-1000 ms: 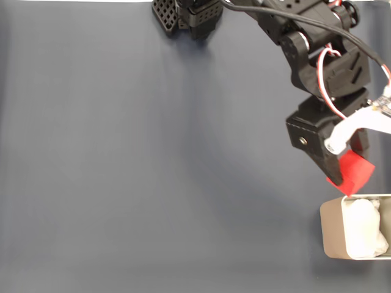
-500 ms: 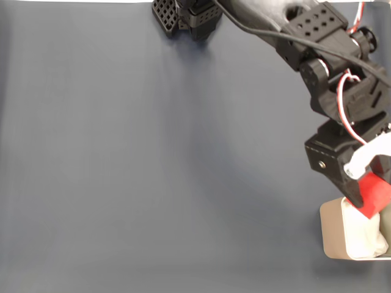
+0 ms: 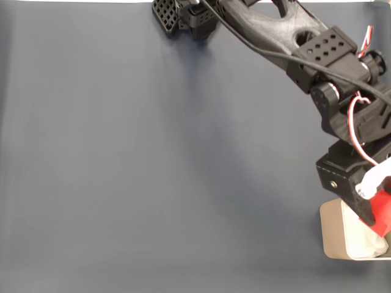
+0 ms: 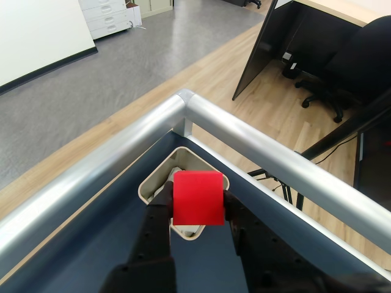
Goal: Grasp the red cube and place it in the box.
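Desk (image 3: 153, 171) surface, plain dark blue-grey, spans the fixed view, bare across its left and middle. At far right the black arm (image 3: 287, 36) reaches down, its tool (image 3: 380, 215) clamped on the red cube (image 3: 383, 210), held above the box (image 3: 333, 235). In the wrist view, both fingers (image 4: 160, 207) grip the cube's sides over the beige tin's white lining. No writing or labels are legible.

box (image 3: 333, 235) cut off, red cube (image 3: 383, 210) partly hidden
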`<state>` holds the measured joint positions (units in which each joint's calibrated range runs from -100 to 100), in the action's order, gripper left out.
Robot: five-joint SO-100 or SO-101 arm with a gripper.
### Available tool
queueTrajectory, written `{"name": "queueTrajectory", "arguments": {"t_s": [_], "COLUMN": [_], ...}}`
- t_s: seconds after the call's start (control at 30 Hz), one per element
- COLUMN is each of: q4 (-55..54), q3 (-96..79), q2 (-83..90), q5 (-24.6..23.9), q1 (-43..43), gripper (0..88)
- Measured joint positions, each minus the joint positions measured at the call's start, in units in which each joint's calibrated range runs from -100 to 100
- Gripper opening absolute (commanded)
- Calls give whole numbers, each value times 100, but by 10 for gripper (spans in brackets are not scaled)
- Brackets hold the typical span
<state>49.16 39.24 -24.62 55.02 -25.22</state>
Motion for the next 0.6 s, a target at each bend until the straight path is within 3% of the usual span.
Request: {"name": "queueTrajectory", "arguments": {"t_s": [0.6], "q4": [-453], "q3": [443], "q2": [-747], "q5": [0], "q1": [-7], "gripper": [70]}}
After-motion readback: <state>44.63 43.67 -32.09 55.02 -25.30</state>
